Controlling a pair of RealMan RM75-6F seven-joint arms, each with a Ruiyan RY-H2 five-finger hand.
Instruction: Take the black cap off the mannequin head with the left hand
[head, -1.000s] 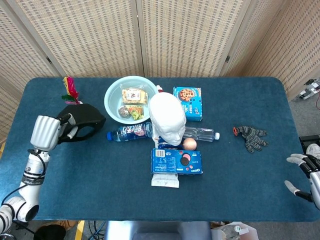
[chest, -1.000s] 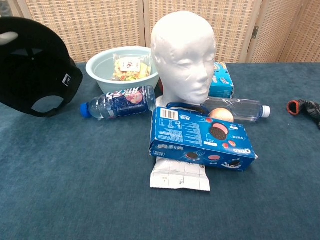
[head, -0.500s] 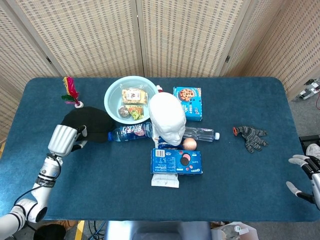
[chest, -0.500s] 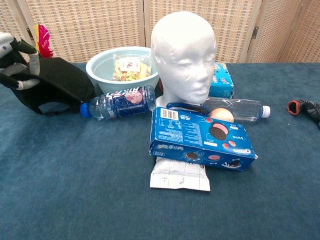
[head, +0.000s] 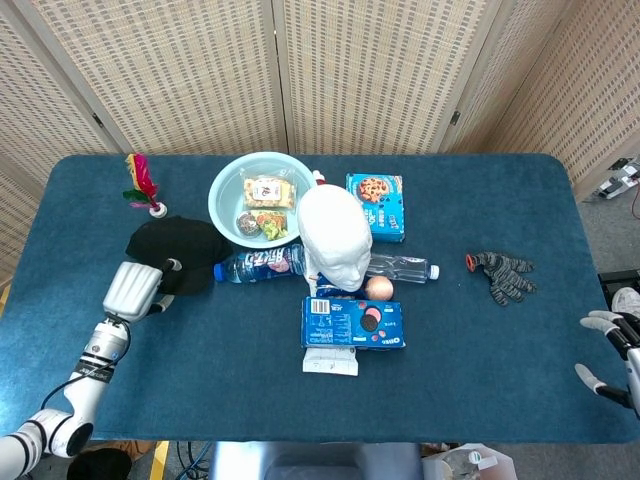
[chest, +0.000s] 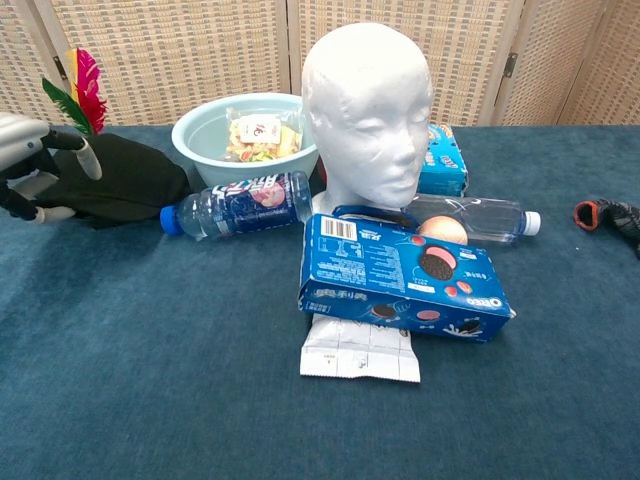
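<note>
The white mannequin head (head: 333, 235) (chest: 368, 110) stands bare at the middle of the blue table. The black cap (head: 178, 248) (chest: 130, 178) lies flat on the table to its left, beside a labelled bottle. My left hand (head: 135, 288) (chest: 35, 175) sits at the cap's near left edge with its fingers (chest: 70, 142) apart, arched over the brim; no grip on the cap shows. My right hand (head: 612, 350) hovers off the table's right edge with spread fingers and nothing in it.
A pale bowl (head: 225, 190) of snacks stands behind the cap. A labelled bottle (head: 260, 264), a clear bottle (head: 400, 267), a peach (head: 378, 288), an Oreo box (head: 353, 323) and a cookie box (head: 376, 205) ring the head. A feather toy (head: 140, 182) stands far left, a glove (head: 503, 273) right.
My left hand has lowered the cap from the air onto the table, then stayed at the cap with its fingers spreading. The right hand has barely shifted.
</note>
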